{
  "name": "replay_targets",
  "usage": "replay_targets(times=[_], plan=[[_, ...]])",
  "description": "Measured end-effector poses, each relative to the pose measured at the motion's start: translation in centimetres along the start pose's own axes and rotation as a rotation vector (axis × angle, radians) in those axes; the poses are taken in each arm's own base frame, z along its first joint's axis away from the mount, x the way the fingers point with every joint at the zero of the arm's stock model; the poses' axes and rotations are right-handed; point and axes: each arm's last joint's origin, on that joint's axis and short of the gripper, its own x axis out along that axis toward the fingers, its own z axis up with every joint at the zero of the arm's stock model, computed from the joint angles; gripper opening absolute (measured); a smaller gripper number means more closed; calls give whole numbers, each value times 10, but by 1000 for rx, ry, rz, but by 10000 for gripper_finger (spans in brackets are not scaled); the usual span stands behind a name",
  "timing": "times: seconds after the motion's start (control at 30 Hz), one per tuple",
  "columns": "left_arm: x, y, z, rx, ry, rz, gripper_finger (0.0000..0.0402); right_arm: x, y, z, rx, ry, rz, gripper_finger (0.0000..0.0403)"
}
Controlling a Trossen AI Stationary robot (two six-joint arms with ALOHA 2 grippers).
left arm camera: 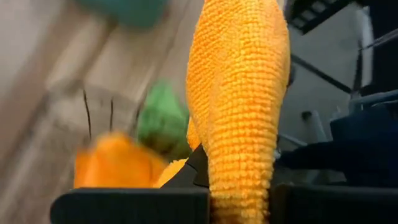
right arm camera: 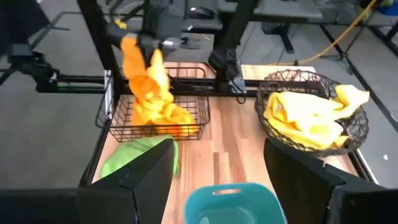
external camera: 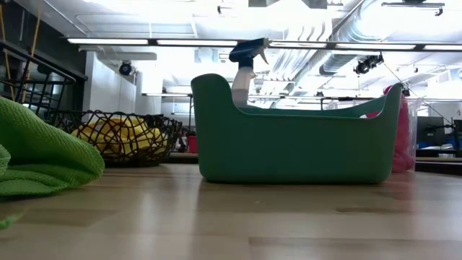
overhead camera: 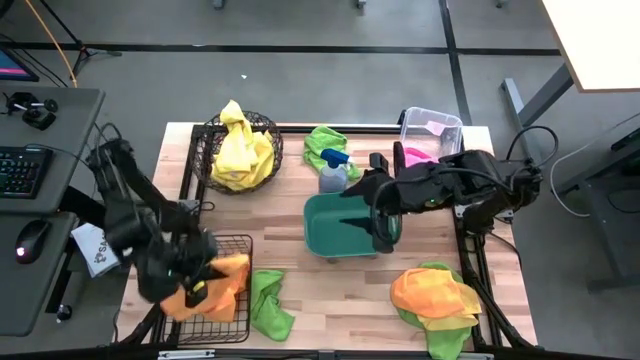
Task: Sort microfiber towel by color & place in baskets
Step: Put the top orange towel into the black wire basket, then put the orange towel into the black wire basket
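Note:
My left gripper (overhead camera: pixel 195 275) hovers over the rectangular black wire basket (overhead camera: pixel 228 330) at the table's near left, shut on an orange towel (right arm camera: pixel 148 78). More orange cloth (right arm camera: pixel 163 118) lies in that basket. My right gripper (overhead camera: pixel 381 228) is open above the teal-green tub (overhead camera: pixel 335 225), touching nothing. Yellow towels (overhead camera: pixel 242 150) fill the round wire basket (overhead camera: pixel 212 135). Pink cloth (overhead camera: pixel 420 153) sits in the clear bin (overhead camera: pixel 432 120). Loose green towels lie at the far edge (overhead camera: pixel 322 145) and beside the rectangular basket (overhead camera: pixel 268 305). My left gripper pinches the orange towel's bunched upper end (left arm camera: pixel 239 180) between its two fingers, coming from above. The towel hangs down slack below the fingers, and its lower end (right arm camera: pixel 155 102) reaches the orange cloth in the rectangular basket.
A blue-grey spray bottle (overhead camera: pixel 333 172) stands just beyond the tub. A heap of orange, yellow and green towels (overhead camera: pixel 435 298) lies near the table's near right corner. Bare wood (overhead camera: pixel 330 295) shows between that heap and the near green towel.

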Motion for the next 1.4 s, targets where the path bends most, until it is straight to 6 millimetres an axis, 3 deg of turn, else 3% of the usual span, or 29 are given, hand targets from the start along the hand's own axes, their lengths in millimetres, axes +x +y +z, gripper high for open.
replay_targets(times=[0.1, 0.23, 0.47, 0.63, 0.77, 0.97, 1.17, 1.4], plan=[[16, 10, -32, -105, 40, 61, 1, 1, -2, -2, 18, 19, -7, 245], [39, 30, -55, -280, 16, 164, 0, 1, -6, -4, 38, 50, -19, 245], [74, 58, -77, -629, 48, 283, 0, 2, -8, -5, 59, 62, -29, 245], [87, 64, -85, -658, 175, 312, 8, 2, -8, -5, 59, 62, -28, 245], [89, 64, -82, -625, 194, 294, 40, 2, -8, -6, 58, 66, -29, 245], [83, 54, -69, -588, 316, 138, 126, 2, -9, -8, 60, 86, -32, 245], [51, 48, -36, -537, 308, -48, 193, 2, -9, -8, 60, 92, -33, 245], [9, 62, -1, -505, 93, -241, 211, 2, -9, -8, 63, 90, -33, 245]])
